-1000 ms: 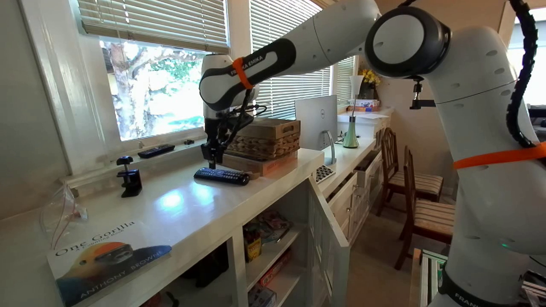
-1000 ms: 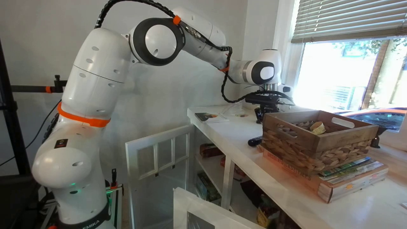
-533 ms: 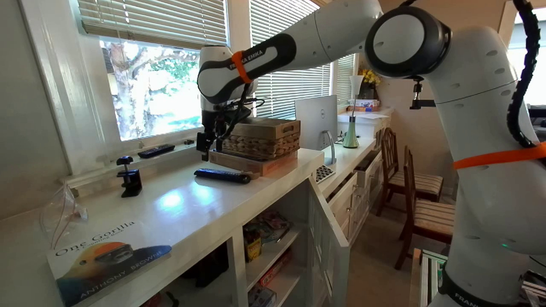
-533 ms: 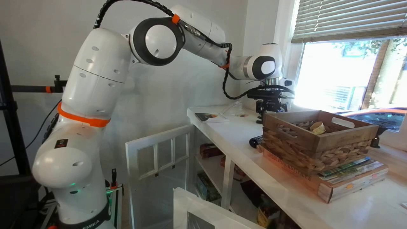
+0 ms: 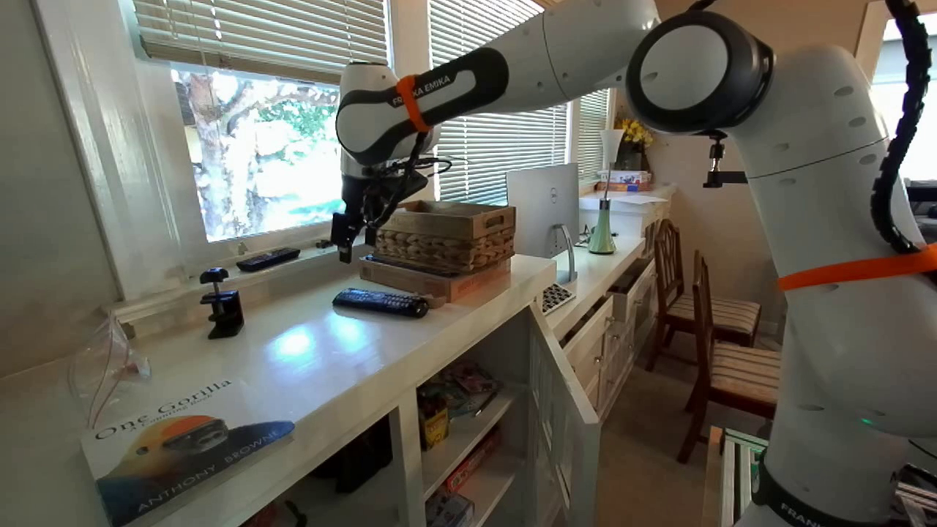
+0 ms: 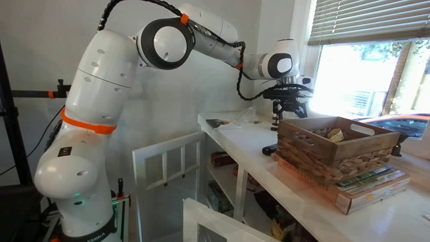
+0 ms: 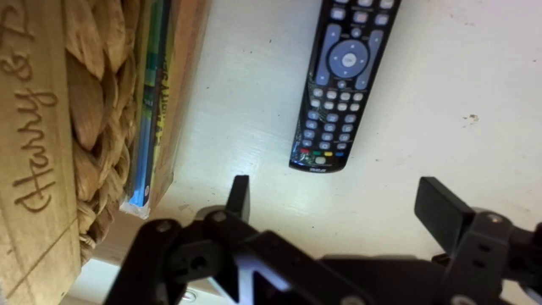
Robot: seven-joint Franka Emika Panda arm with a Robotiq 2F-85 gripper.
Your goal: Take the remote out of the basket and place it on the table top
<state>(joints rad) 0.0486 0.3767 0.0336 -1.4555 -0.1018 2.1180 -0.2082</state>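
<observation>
White-cream and glossy, the table top bears a picture book nearest in an exterior view, then an upright black clamp, then the remote, lying with its buttons up just beside the flat box under the woven basket. Above the surface, near the remote, hangs the gripper, its fingers spread well apart in the wrist view, with the remote's end showing ahead of the gap. Farther back stand a grey monitor and wooden chairs with striped seats.
</observation>
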